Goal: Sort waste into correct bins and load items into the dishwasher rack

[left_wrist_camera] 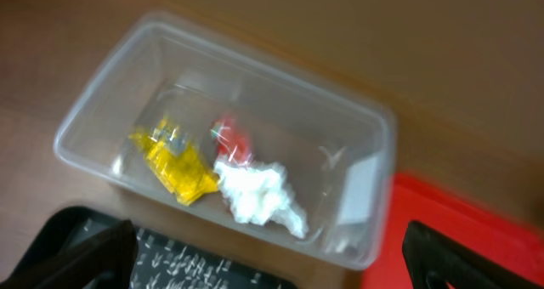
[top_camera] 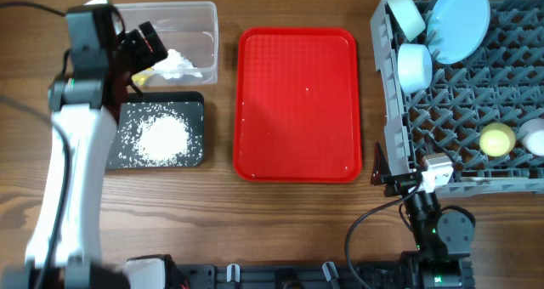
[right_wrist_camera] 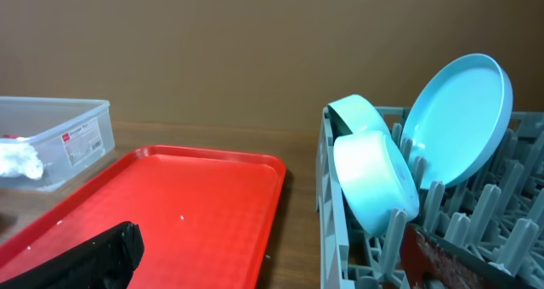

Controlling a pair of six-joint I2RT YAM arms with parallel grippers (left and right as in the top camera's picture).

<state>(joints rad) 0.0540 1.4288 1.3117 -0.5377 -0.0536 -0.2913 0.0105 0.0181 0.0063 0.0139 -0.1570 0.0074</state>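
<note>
A grey dishwasher rack point(top_camera: 450, 119) fills the table's right edge up to the far right corner, holding a blue plate point(top_camera: 459, 21), bowls point(top_camera: 415, 66) and a yellow cup point(top_camera: 497, 139). A red tray point(top_camera: 297, 102) lies mid-table. Near the far left corner, a clear tub point(top_camera: 197, 21) holds a white tissue point(left_wrist_camera: 255, 195), a yellow wrapper point(left_wrist_camera: 174, 163) and a red wrapper point(left_wrist_camera: 231, 140). A black tray point(top_camera: 194, 106) of rice point(top_camera: 161, 138) sits just nearer. The left gripper point(top_camera: 140, 51) hovers over the tub, fingers wide apart and empty. The right gripper point(top_camera: 398, 180) sits by the near edge beside the rack; its fingers are wide apart. Sorting looks done, so the left arm should draw back towards the near edge.
</note>
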